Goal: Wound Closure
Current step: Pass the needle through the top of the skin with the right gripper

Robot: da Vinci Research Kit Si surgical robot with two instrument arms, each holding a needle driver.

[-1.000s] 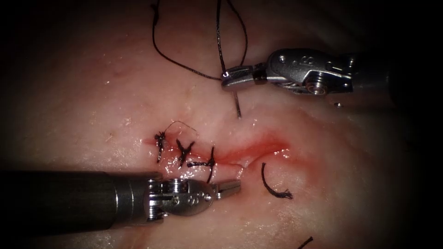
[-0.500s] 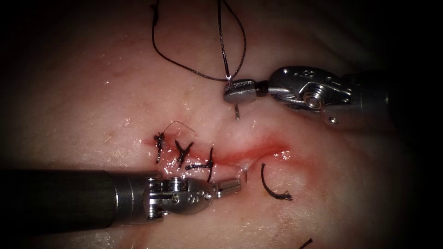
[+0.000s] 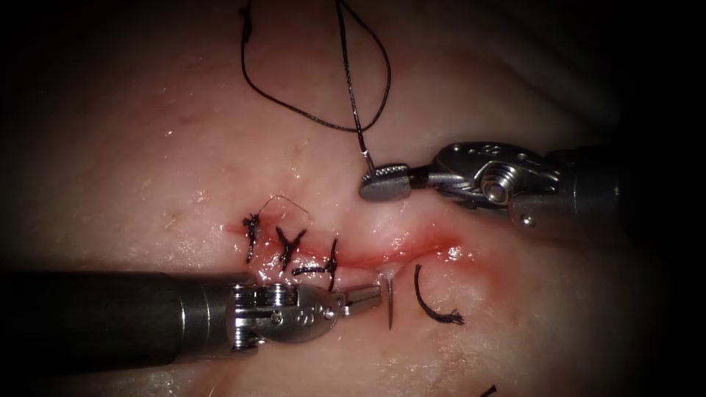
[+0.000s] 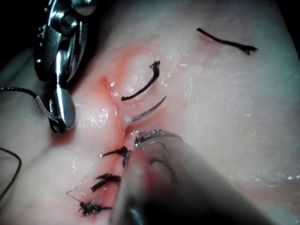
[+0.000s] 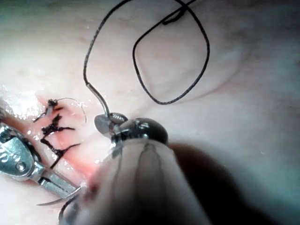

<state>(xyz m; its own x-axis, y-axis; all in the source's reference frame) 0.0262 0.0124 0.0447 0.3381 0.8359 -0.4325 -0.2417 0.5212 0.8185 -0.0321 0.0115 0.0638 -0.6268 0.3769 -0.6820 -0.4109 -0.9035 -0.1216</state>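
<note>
The right pincer (image 3: 382,184) is held clamped on the needle's tail end, just above the cut (image 3: 397,246), where the thread (image 3: 353,88) is swaged on. Its shaft is seen entering from the right, roughly level, with the wrist bent toward the left. The needle (image 3: 390,305) is seated in the tissue (image 3: 551,309): it is buried under the cut, and its pointed end is seen exposed below the cut, standing nearly upright. In the left wrist view this exposed tip (image 4: 150,110) is shown as a thin curved sliver rising from the wound edge.

The left pincer (image 3: 365,297) is laid level from the left, below the cut, with its tip just beside the emerged needle point; its jaws are seen closed or nearly so, with nothing gripped. Three finished stitches (image 3: 290,246) are seen left of the open stretch. A cut thread end (image 3: 434,301) is lying right of the needle tip. Red fluid (image 3: 434,239) is seen along the cut.
</note>
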